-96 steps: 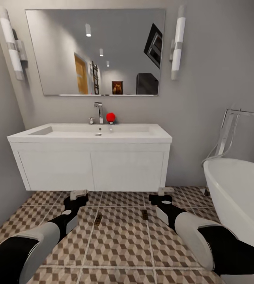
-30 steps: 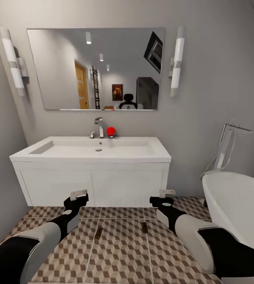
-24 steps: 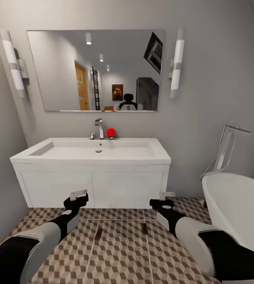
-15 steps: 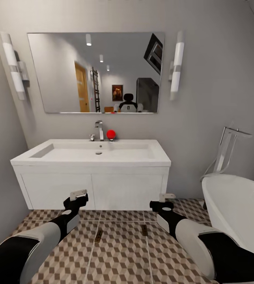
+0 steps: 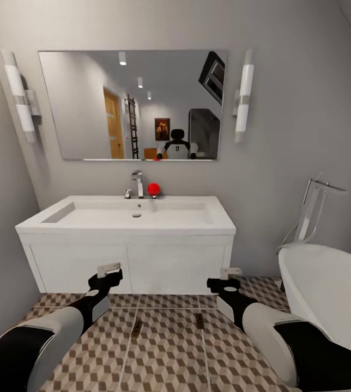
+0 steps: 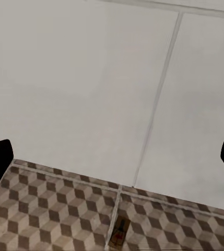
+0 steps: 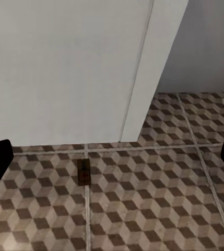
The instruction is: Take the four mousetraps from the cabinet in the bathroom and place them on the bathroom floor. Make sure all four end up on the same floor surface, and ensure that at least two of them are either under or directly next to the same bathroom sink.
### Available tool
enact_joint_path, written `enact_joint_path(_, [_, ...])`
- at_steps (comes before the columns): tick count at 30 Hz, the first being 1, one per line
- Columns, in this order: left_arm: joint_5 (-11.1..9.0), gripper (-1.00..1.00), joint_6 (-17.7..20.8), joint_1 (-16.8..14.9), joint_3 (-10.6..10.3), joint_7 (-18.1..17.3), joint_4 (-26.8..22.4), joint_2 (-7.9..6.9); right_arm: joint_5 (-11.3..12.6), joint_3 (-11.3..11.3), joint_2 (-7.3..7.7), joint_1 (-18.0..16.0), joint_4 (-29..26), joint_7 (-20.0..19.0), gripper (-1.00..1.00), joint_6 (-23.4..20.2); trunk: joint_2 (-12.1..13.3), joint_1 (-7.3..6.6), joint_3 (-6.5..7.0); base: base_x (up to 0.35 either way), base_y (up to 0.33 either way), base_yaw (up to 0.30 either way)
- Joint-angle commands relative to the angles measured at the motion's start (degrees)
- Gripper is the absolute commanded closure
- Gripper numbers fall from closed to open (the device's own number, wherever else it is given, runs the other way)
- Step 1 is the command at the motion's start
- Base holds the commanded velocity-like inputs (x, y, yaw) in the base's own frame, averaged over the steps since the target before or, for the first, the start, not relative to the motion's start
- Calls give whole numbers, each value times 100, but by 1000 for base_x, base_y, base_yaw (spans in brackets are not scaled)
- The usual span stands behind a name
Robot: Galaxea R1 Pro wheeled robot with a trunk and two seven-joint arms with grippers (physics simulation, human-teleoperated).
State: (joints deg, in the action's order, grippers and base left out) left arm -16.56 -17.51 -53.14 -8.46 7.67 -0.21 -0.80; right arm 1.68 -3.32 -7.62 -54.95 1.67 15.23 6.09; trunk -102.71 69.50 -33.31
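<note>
Mousetraps, one point(image 5: 137, 327) by the left gripper point(image 5: 109, 268) and another point(image 5: 199, 320) by the right gripper point(image 5: 230, 271), lie on the cube-patterned floor point(image 5: 164, 359) just before the wall-hung sink point(image 5: 126, 218), satisfying its nearness rule, both grippers spread wide and empty.

White sink point(image 5: 126, 218), brown-beige-cream cube-patterned bathroom floor point(image 5: 170, 354), tan-brown mousetraps point(image 5: 137, 328), red ball point(image 5: 153, 189), white bathtub point(image 5: 328, 283).

Wide mirror point(image 5: 132, 103) hanging on grey wall, reflecting a doorway and ceiling lights. Tube sconces point(image 5: 242, 95) flanking it either side. Small red ball point(image 5: 153, 189) sitting beside the tap. White bathtub point(image 5: 328, 288) standing at right, chrome filler point(image 5: 314, 209) rising behind.
</note>
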Motion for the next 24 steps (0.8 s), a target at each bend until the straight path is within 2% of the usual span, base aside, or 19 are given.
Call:
enact_joint_path(1, [-41, -100, -13, -4, -49, 15, 3, 0, 18, -32, -2, -8, 18, 19, -100, 28, 38, -23, 12, 0, 0, 0])
enact_joint_path(15, [-47, -100, 123, 23, -50, -224, 3, -26, 16, -33, 17, 92, 18, 3, -100, -82, 600, -331, 263, 0, 0, 0])
enact_joint_path(22, [-43, -100, 140, 222, -49, -234, 3, -54, 11, -39, 43, 516, 17, -9, -100, -148, 600, -331, 263, 0, 0, 0])
enact_joint_path(24, [-46, -100, 141, 377, -50, -228, 3, -64, 10, -42, 49, 682, 19, -5, -100, -214, 600, -331, 263, 0, 0, 0])
